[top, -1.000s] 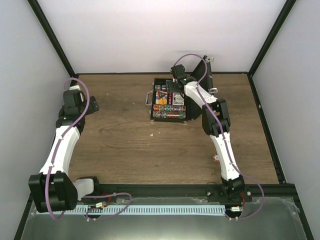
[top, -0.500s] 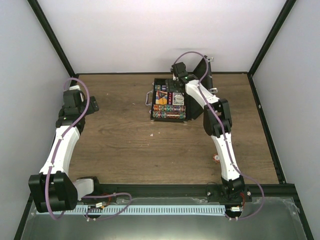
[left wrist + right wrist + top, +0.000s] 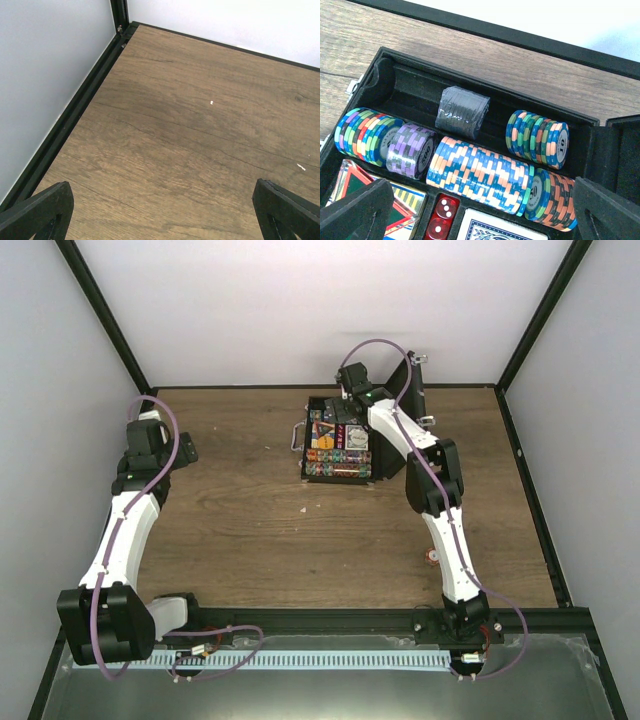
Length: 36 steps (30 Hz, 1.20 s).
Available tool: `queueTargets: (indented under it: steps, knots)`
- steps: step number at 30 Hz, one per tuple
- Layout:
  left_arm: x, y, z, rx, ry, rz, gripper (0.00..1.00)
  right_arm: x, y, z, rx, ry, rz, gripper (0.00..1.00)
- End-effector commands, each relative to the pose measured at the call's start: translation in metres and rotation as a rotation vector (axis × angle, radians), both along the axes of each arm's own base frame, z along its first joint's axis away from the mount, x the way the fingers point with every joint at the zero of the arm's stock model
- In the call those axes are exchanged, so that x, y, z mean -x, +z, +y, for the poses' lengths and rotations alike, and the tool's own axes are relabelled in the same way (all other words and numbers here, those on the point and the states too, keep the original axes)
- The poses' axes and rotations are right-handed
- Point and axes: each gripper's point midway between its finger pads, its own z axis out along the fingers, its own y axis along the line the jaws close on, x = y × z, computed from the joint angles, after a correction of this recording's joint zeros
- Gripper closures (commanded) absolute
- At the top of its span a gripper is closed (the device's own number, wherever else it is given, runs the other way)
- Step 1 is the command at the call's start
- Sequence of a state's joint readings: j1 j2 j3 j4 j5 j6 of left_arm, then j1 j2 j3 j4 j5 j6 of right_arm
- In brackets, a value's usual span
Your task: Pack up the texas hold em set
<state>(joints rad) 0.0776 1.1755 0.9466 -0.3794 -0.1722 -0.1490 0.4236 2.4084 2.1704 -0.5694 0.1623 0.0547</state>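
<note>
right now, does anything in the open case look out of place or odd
Mildly. In the briefcase's far slot, a grey chip stack in clear wrap lies alone, gaps on both sides, apart from the blue-green 10 chips. Nothing looks spilled or damaged.

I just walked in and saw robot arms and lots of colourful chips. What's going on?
Two robot arms are packing up a poker set. The right end effector hangs open just above the black case, holding nothing. Rows of chip stacks, red dice and cards already lie in its compartments, and the lid stands open. The left end effector is open too, over the bare table off to the left, touching nothing.
</note>
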Motion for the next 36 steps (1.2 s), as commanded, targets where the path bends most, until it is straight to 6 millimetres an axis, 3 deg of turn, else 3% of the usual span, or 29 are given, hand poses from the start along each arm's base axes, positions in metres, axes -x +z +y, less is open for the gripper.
queueTargets:
  steps: [1,5,7,9,23,36]
  knots:
    - [-0.001,-0.002,-0.003,0.001,-0.012,0.002,0.00,-0.006,0.006,0.004,0.027,0.005,-0.031,0.00]
    - [-0.002,-0.003,-0.004,0.003,-0.018,0.003,0.00,-0.011,0.002,0.001,0.062,-0.009,-0.043,0.00]
    - [-0.002,-0.004,-0.004,0.005,-0.019,0.005,0.00,-0.012,-0.017,0.001,0.080,-0.007,-0.017,0.00]
    - [-0.002,-0.003,-0.004,0.004,-0.019,0.004,0.00,-0.013,-0.022,0.002,0.081,-0.003,-0.011,0.00]
    - [-0.003,-0.004,-0.005,0.006,-0.021,0.006,0.00,-0.023,-0.030,0.008,0.081,0.002,-0.035,0.00]
    - [-0.003,-0.006,-0.005,0.008,-0.022,0.010,0.00,-0.026,-0.043,-0.025,0.239,-0.111,-0.044,0.00]
